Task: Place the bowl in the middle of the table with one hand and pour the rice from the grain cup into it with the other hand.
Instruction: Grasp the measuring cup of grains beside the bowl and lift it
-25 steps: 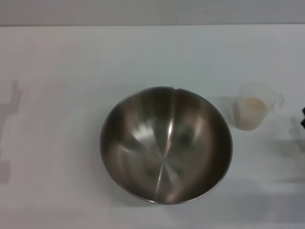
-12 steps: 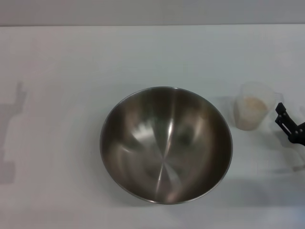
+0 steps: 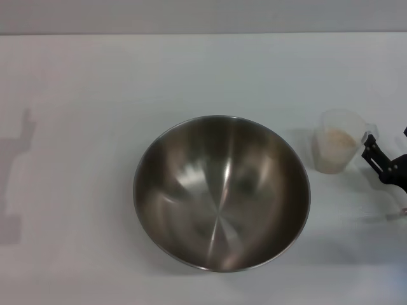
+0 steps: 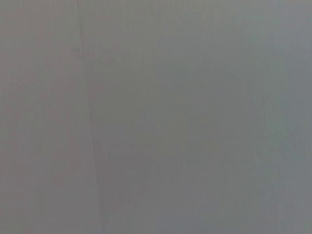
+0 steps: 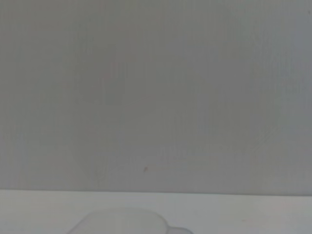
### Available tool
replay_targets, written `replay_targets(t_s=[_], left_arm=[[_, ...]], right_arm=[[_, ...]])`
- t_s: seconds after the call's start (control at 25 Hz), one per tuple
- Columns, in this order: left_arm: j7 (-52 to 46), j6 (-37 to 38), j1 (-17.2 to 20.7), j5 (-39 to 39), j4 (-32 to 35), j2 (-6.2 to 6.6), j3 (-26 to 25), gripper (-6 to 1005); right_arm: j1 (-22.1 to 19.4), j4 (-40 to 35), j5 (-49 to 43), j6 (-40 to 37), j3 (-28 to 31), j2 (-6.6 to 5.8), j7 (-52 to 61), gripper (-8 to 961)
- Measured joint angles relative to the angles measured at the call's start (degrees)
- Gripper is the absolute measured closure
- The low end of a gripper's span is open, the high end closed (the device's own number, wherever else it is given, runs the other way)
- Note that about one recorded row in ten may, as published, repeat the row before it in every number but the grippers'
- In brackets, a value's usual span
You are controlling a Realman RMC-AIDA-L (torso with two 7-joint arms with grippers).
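The steel bowl [image 3: 221, 194] stands on the white table [image 3: 95, 89], near its middle, and holds nothing. To the bowl's right is the translucent grain cup [image 3: 336, 150], upright, with pale rice [image 3: 338, 139] inside and its handle pointing right. My right gripper [image 3: 386, 142] enters from the right edge, open, one black finger [image 3: 374, 154] close beside the cup's handle. In the right wrist view the cup's rim [image 5: 122, 220] shows at the lower edge. My left gripper is out of view; only its shadow falls on the table's left side.
A grey wall [image 3: 203, 16] runs behind the table's far edge. The left wrist view shows only a plain grey surface [image 4: 156, 117]. White tabletop lies left of and behind the bowl.
My right gripper has come in from the right edge toward the cup's handle. The shadow at the left shifted slightly. Bowl and cup have stayed put.
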Motion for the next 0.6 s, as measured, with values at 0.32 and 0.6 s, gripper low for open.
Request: replay_targets(t_s=[0.32,0.6], left_arm=[[0.1,0.0,0.4,0.0,0.1,0.00,0.7,157],[0.2,0.0,0.5,0.0,0.6,0.00,0.8,157]], right_arm=[[1.6,-0.4,0.0,1.6,0.3,-0.11,0.0,117],[2.1,-0.4,0.1,1.9,0.3,-0.11,0.0,116]])
